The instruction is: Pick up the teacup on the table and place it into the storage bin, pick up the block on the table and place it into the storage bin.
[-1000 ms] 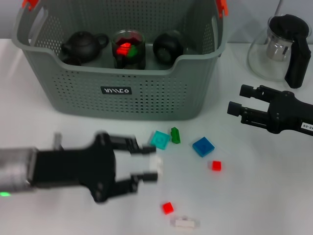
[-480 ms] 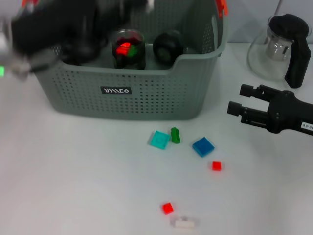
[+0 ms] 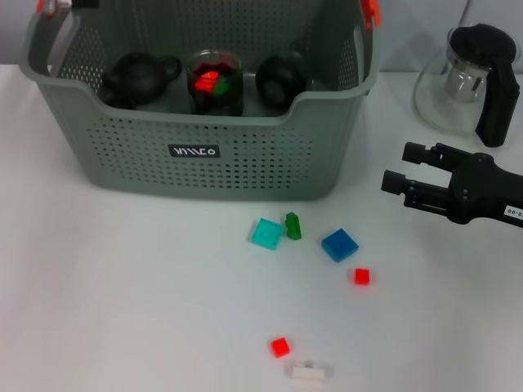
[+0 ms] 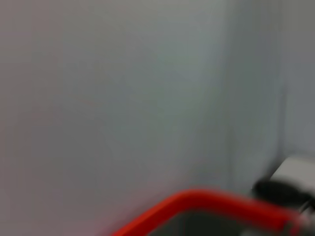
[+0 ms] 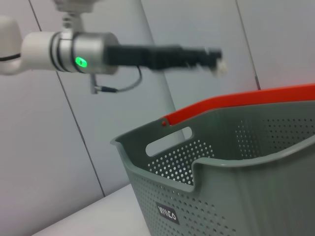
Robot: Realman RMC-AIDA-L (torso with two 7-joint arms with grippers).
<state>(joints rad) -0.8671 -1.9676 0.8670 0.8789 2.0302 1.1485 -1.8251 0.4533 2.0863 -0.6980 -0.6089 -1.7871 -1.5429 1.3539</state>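
We see the storage bin (image 3: 204, 155), a grey perforated basket with orange clips, filling the upper left and centre of the head view; inside it stand a dark teapot (image 3: 139, 77), a glass cup (image 3: 215, 82) holding red and green pieces, and a dark round teacup (image 3: 280, 77). Below the bin, in the lower centre of the frame, loose blocks lie on the white table (image 3: 122, 294): a teal block (image 3: 266, 233) touching a green block (image 3: 292, 225), a blue block (image 3: 339, 244), two small red blocks (image 3: 361, 276) (image 3: 280, 347), and a white block (image 3: 309, 372) near the bottom edge. The right gripper (image 3: 394, 169) hovers at the right edge of the frame, its fingers parted and empty, below a glass pitcher (image 3: 470, 82) in the upper right. In the right wrist view the left gripper (image 5: 216, 61) is extended high above the bin's rim in the upper part of that frame, a small white piece at its tip; we cannot tell how far its fingers are spread
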